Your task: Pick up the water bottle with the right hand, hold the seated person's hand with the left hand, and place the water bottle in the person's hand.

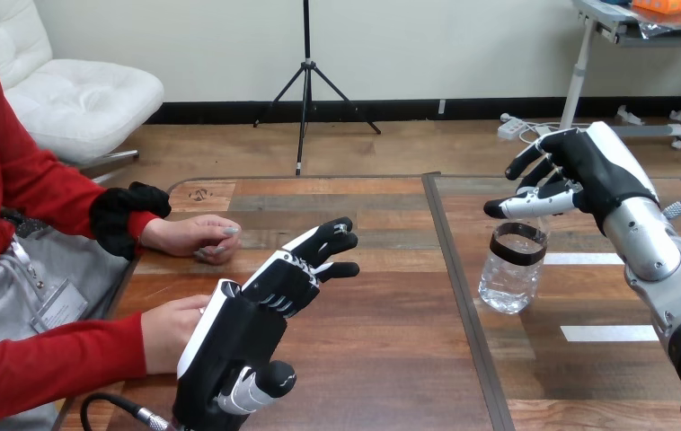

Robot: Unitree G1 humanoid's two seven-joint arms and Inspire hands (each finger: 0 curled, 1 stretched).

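Observation:
A clear water bottle point(513, 268) with a dark band near its top stands upright on the table, right of the middle seam. My right hand point(579, 175) hovers just above and behind its top, fingers partly curled, holding nothing. My left hand point(260, 310) is raised over the table's left half, fingers straight and pointing right. The person's near hand point(171, 330) lies just left of my left hand, partly hidden behind it; I cannot tell whether they touch. The person's far hand point(193, 238) rests curled on the table further back.
The wooden table point(391, 359) has a dark seam point(463, 296) running front to back between my two hands. White tape strips point(606, 332) mark the surface at the right. The person sits at the left edge.

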